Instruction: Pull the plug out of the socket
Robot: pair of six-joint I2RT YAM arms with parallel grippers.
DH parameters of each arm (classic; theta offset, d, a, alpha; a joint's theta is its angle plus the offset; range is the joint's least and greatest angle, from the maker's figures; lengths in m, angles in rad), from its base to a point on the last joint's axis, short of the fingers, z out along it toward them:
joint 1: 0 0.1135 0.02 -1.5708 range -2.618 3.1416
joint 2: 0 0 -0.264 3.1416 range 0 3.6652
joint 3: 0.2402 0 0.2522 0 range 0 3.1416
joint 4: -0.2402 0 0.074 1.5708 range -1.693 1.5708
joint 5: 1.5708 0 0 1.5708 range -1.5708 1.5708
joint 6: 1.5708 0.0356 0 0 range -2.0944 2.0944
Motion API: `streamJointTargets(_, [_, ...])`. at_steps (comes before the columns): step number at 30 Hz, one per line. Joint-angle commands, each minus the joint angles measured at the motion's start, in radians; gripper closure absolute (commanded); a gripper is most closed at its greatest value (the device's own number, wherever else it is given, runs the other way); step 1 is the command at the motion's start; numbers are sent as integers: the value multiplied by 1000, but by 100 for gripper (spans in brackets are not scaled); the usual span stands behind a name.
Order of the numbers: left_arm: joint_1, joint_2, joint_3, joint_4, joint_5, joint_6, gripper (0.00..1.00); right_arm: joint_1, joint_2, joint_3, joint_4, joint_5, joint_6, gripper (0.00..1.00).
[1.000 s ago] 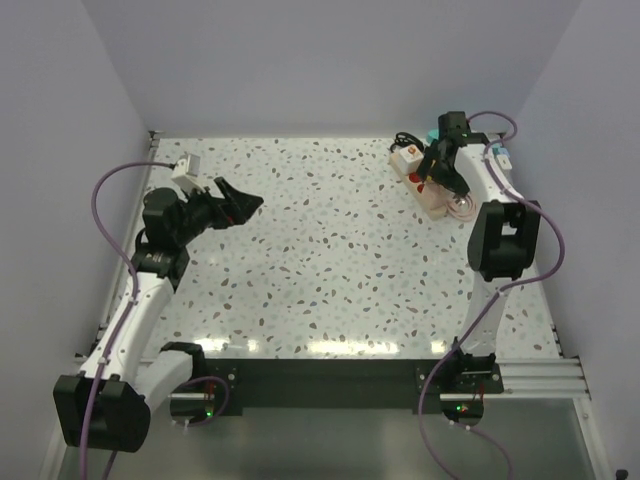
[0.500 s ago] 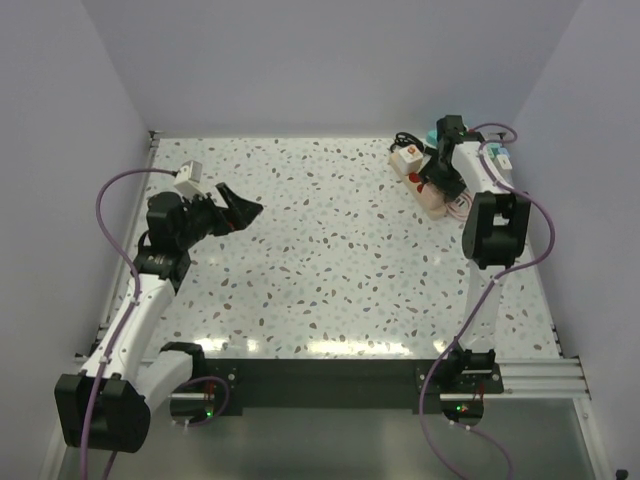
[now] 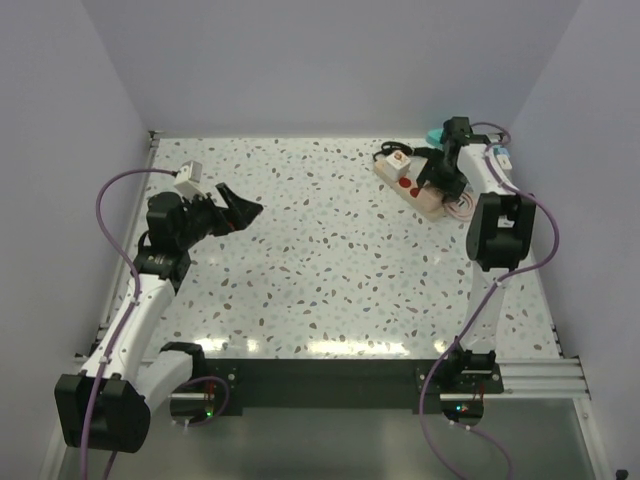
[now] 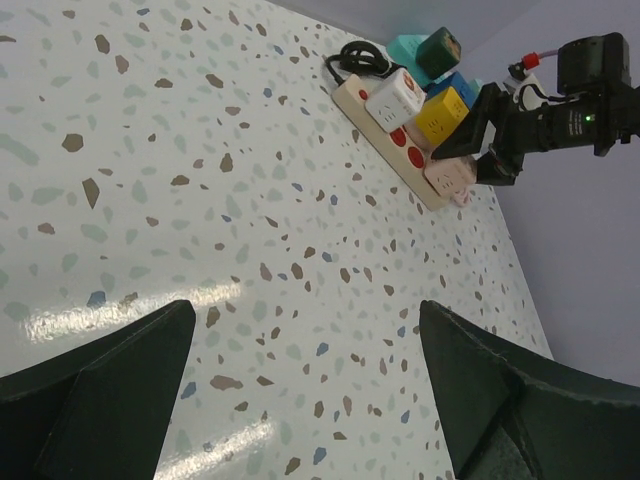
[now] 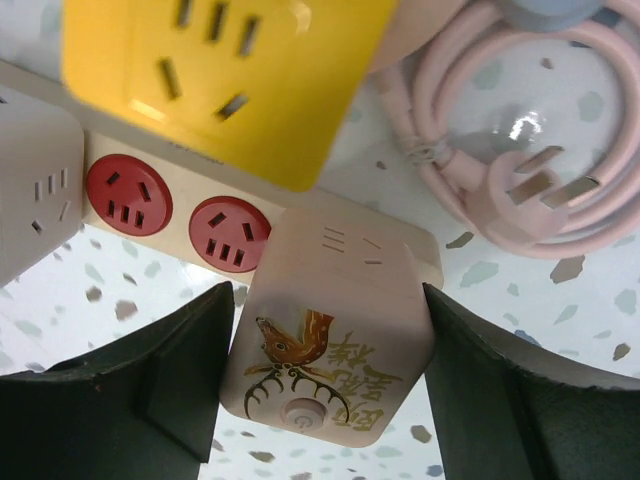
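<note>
The cream-white power strip [image 3: 392,175] lies at the far right of the table, with round red outlets [image 5: 170,215]; it also shows in the left wrist view [image 4: 400,160]. A pink cube adapter [image 5: 335,330] with a deer drawing sits on the strip's near end. My right gripper [image 5: 328,300] is shut on this cube, one finger on each side [image 3: 437,185]. A black cord [image 4: 352,58] coils at the strip's far end. Its black plug shows just right of the coil. My left gripper [image 4: 305,310] is open and empty over the left of the table [image 3: 245,205].
A white cube adapter [image 5: 35,190] and a yellow cube adapter [image 5: 220,70] stand on or by the strip. A coiled pink cable with a plug [image 5: 520,170] lies just right of it. Teal and blue blocks [image 4: 410,48] sit behind. Walls stand close at the back and right.
The power strip's far end has swung left and nearer while my right gripper stays over its near end. My left arm has barely moved.
</note>
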Motion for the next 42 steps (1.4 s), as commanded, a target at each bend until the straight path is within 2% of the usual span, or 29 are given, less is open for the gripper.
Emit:
streamJointTargets(1, [-8,-13,6,-3,-4,10,0,128,-38,19,-48,-404,-216,100])
streamJointTargets(3, [-8,-8,4,-5,-4,18,0,159,-72,-11,-49,-435,-257,100])
streamJointTargets(9, [-27,33,-5,-20,-22,29,0,351,-130,-97,-57,-427,-342,100])
streamJointTargets(13, [-82,59,1,-30,-60,38,0,502,-144,-151,-23,-410,-350,100])
streamJointTargets(19, [-187,157,72,-153,-168,136,2,636,-153,-206,18,-352,-328,100])
streamJointTargets(25, [-231,261,145,-275,-223,266,5,661,-172,-243,61,-269,-275,100])
streamJointTargets(28, [-244,291,159,-293,-194,312,7,666,-202,-277,90,-236,-262,100])
streamJointTargets(32, [-267,335,158,-292,-108,342,7,667,-281,-398,222,-258,-238,100])
streamJointTargets(39, [-334,355,135,-241,-42,343,8,667,-287,-360,187,-197,-215,100])
streamJointTargets(42, [-379,364,138,-226,-50,342,9,667,-316,-409,240,-168,-184,100])
